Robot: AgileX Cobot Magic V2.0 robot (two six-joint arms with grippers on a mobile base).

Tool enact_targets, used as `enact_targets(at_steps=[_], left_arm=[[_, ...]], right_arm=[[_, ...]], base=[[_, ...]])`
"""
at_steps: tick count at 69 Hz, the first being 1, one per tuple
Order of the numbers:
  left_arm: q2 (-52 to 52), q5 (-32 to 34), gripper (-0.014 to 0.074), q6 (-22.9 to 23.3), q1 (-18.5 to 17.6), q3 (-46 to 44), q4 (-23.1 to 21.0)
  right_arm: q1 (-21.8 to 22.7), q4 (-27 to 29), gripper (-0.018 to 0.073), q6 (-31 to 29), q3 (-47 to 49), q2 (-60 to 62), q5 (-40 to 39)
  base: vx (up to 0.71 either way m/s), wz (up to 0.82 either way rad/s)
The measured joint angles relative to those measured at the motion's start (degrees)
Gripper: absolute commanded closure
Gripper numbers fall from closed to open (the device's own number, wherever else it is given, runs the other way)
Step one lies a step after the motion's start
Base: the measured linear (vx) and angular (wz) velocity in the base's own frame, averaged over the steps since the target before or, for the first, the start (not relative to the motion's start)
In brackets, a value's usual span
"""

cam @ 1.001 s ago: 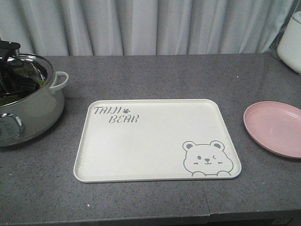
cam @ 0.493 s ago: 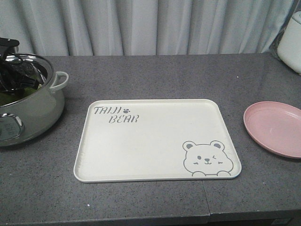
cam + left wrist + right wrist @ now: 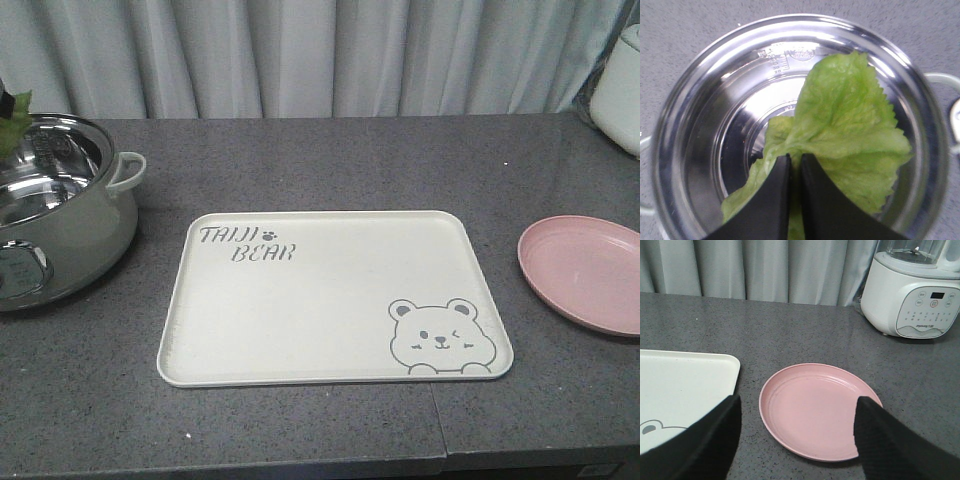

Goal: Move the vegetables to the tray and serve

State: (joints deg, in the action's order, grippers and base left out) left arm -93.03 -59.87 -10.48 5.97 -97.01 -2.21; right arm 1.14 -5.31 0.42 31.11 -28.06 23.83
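Grey "TAIJI BEAR" lettering on cream rectangular tray (image 3: 330, 300), ruffled green lettuce (image 3: 845, 125) pinched in left gripper (image 3: 795, 162) above shiny steel pot (image 3: 685, 150), right gripper (image 3: 797, 402) spread wide over round pink plate (image 3: 815, 412).

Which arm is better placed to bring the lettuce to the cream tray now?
Left. The left gripper is shut on the lettuce leaf over the steel pot, beside the tray. The right gripper is open and empty, facing the pink plate, on the tray's other side.
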Motion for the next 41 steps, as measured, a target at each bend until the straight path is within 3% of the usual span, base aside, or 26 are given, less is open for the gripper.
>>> enact_targets(at_steps=[8, 22, 32, 41], left_arm=[[4.72, -1.58, 0.0604, -2.0, 0.0, 0.4, -4.16], [14.14, -1.65, 0.0604, -13.79, 0.0, 9.57, -21.51], [17.56, -1.39, 0.0604, -24.51, -0.88, 19.52, -34.59], [17.62, -1.73, 0.0604, -33.24, -3.42, 26.51, -45.06]], right_arm=[[0.0, 1.52, 0.0113, 0.0, 0.36, -0.09, 0.51], [0.0, 7.86, 0.0122, -4.93, 6.6, -3.84, 8.76], [0.0, 16.62, 0.0122, -14.55, 9.86, -9.82, 16.17], [0.0, 29.78, 0.0122, -27.36, 10.88, -14.9, 20.27]], base=[[0.0, 0.0], [0.0, 0.0], [0.0, 0.0], [0.0, 0.0]])
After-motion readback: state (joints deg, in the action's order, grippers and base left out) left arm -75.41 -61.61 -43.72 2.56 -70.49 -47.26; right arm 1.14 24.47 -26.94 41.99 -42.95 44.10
